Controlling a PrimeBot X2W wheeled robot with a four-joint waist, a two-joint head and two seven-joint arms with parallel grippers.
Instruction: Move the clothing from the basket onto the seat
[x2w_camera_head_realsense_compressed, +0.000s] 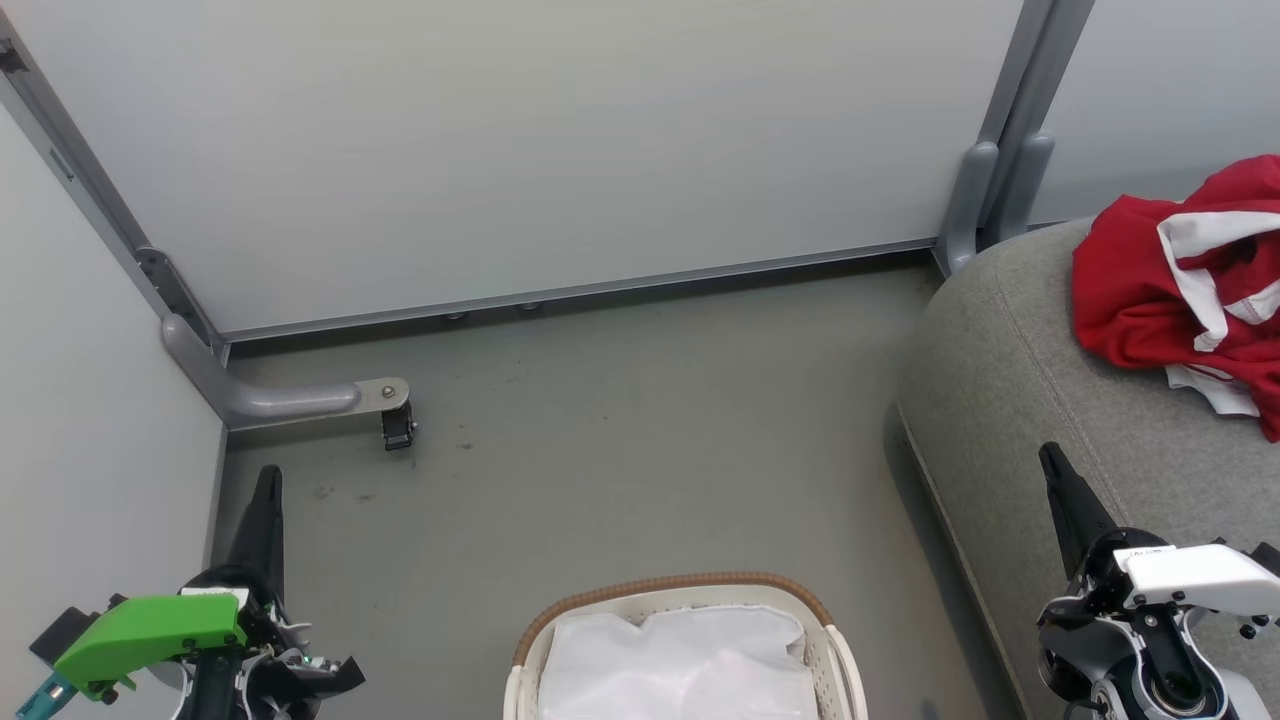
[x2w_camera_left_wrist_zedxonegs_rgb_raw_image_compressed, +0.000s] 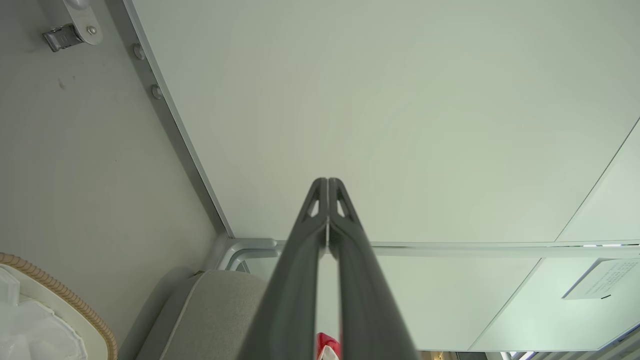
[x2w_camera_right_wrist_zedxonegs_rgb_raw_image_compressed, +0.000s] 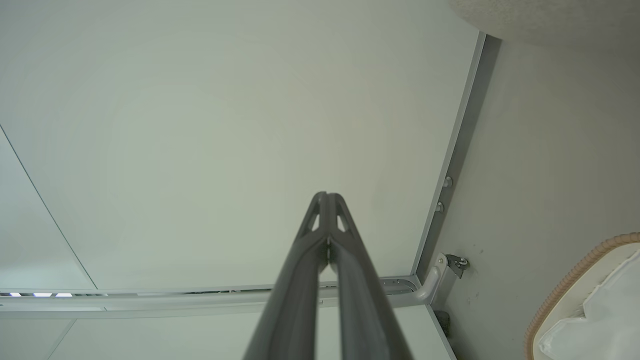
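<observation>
- Left gripper (x2w_camera_head_realsense_compressed: 267, 492), fingers pressed together and empty, points forward, nearly level, at lower left, above the floor (x2w_camera_head_realsense_compressed: 620, 430).
- Right gripper (x2w_camera_head_realsense_compressed: 1053, 468), likewise closed and empty, points forward, nearly level, over the seat (x2w_camera_head_realsense_compressed: 1000, 400).
- Clothing (x2w_camera_head_realsense_compressed: 1140, 290) lies crumpled on the seat, well apart from the basket (x2w_camera_head_realsense_compressed: 680, 584).

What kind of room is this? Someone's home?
Likely a test booth staged as a home corner: plain white partition panels on metal feet, a bare grey floor, with a grey seat and a laundry basket.
</observation>
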